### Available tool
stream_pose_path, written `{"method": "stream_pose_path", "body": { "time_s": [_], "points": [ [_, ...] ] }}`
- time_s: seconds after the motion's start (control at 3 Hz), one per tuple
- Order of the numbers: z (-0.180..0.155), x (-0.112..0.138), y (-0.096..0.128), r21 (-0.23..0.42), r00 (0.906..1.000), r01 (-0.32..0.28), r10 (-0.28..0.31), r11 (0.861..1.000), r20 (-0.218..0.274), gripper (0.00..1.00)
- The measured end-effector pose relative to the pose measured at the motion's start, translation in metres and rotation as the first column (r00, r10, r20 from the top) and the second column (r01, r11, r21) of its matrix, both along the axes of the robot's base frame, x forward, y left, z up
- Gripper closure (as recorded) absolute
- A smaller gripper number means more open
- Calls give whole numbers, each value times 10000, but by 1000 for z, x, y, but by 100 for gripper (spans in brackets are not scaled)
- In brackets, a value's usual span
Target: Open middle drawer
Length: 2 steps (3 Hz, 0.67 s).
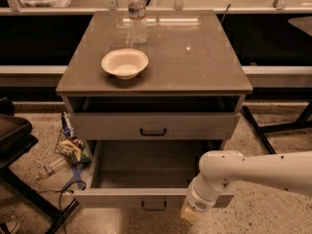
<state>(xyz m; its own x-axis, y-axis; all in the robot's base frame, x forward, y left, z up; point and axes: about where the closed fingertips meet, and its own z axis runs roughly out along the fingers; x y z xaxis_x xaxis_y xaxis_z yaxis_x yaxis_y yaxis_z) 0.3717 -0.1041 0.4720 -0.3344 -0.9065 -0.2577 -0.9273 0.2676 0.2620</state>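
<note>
The middle drawer (122,198) is a wide grey drawer with a low flat front and a small black loop handle (153,206). It stands pulled well out of the grey cabinet (195,72), and its dark grey inside (146,167) shows nothing in it. My gripper (189,213) is at the end of the white arm (263,172), which reaches in from the right. The gripper sits at the drawer's front edge, just right of the handle, pointing down. The taller-fronted top drawer (112,126) above is nearly shut.
A white bowl (125,63) and a clear water bottle (138,14) stand on the cabinet top. Snack bags and litter (70,147) lie on the floor at the left, beside a dark chair (12,135). Black table legs (273,128) stand at the right.
</note>
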Motion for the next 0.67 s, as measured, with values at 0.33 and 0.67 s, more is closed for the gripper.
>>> {"method": "stream_pose_path", "body": {
  "time_s": [0.33,0.67],
  "points": [
    [16,31,0,-462,9961,-181,220,9988,860,100],
    [37,65,-5,-991,9846,-347,510,9945,1673,100]
  ]
}}
